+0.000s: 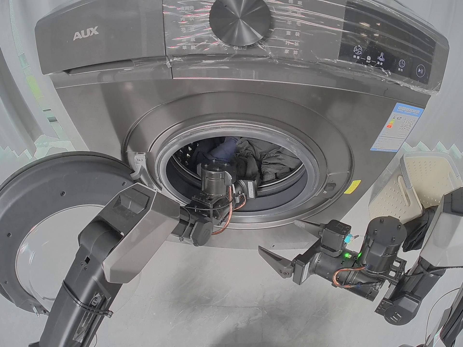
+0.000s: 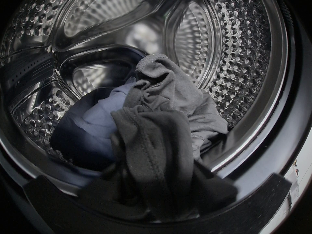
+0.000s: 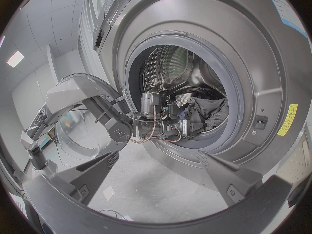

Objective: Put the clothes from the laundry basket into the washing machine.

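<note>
Gray garment (image 2: 156, 140) in the washing machine drum (image 2: 240, 49), bunched against the left end effector (image 1: 247, 185).
Left grip impossible to tell; right end effector (image 1: 277, 236) spread, outside the drum.

Head camera faces the washing machine (image 1: 120, 102) from above; both wrists share its drum (image 2: 243, 49) (left close, right farther).

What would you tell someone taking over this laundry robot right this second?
Left gripper: open, in the drum mouth, grey garment draped right before it.
Right gripper: open, empty, outside, below the washing machine opening.
Things: grey garment and blue garment lie in the drum; door open; laundry basket on the robot's right, contents hidden.
Done: some clothes loaded.
Left: withdraw the left arm, check the basket, load whatever remains.
</note>
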